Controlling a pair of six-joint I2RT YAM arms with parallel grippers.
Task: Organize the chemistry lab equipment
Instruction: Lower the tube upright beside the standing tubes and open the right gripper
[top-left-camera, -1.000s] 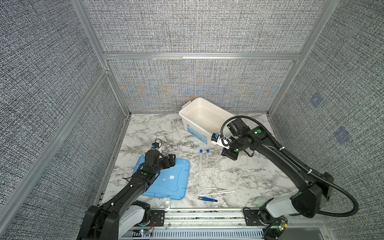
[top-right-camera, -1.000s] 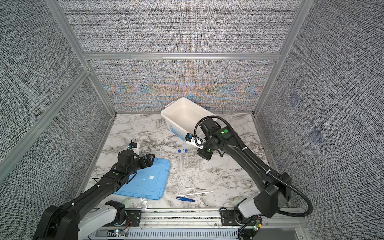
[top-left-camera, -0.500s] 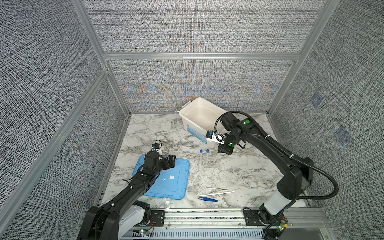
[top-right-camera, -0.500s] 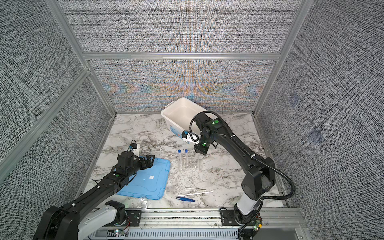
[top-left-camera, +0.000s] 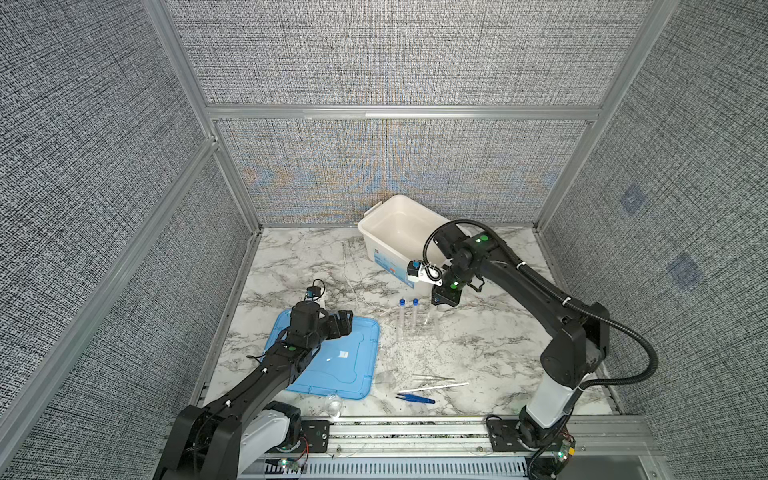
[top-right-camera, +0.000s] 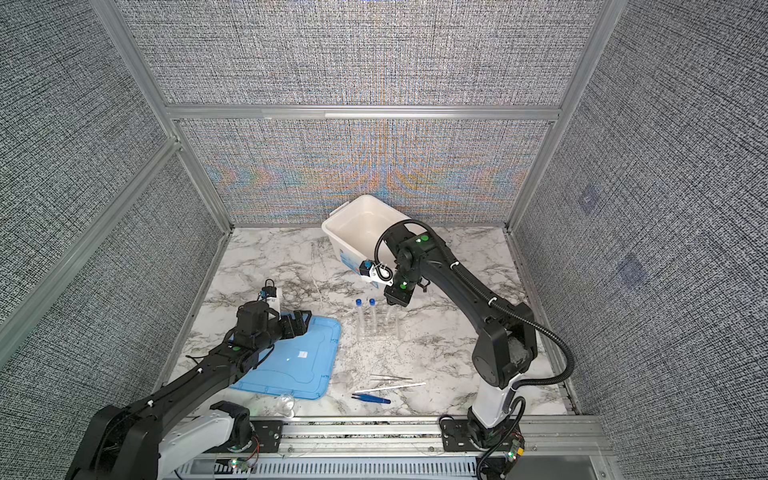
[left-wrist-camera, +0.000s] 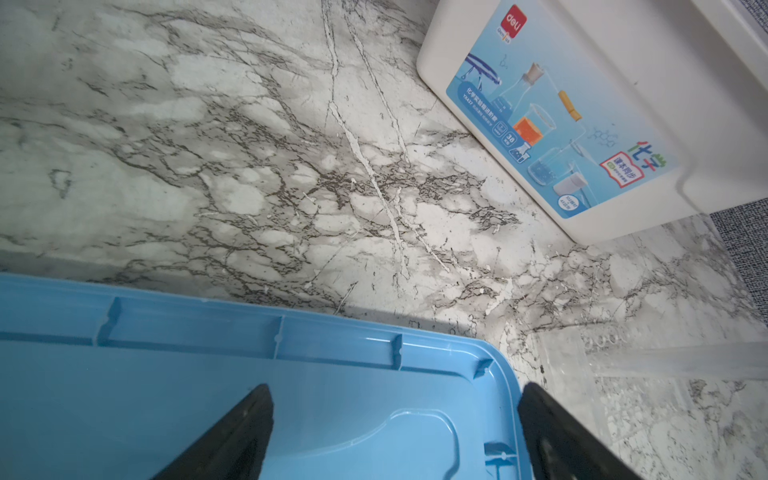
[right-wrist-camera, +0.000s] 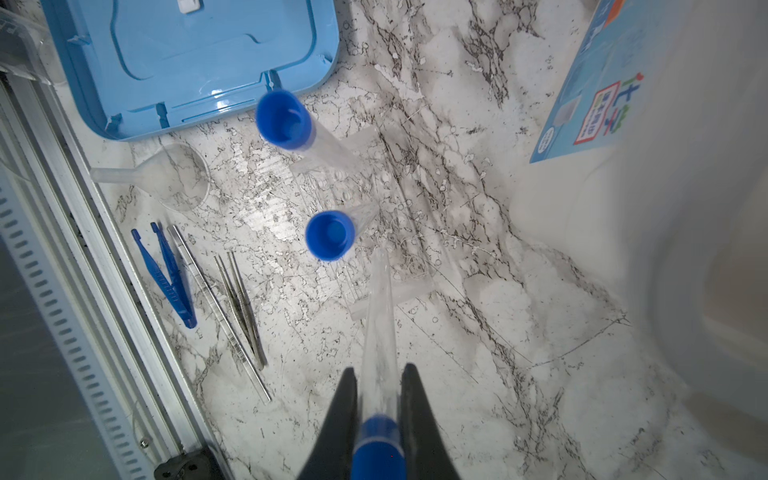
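Directly beneath the right gripper (right-wrist-camera: 379, 370), which pinches the third blue-capped tube (right-wrist-camera: 380, 316) near its cap, stands the clear rack (right-wrist-camera: 409, 291) on the counter (top-left-camera: 478, 345), the tube's long axis pointing down at it beside two upright tubes (right-wrist-camera: 330, 235); the left gripper (left-wrist-camera: 395, 390), spread, hovers farther off over the lid (left-wrist-camera: 166, 374).

Both top views: we look steeply down from the front, far off, on the whole table (top-left-camera: 299, 257). Wrist views: close above it; both share blue lid (left-wrist-camera: 166, 395), tub (left-wrist-camera: 685, 83), clear rack (right-wrist-camera: 386, 178).
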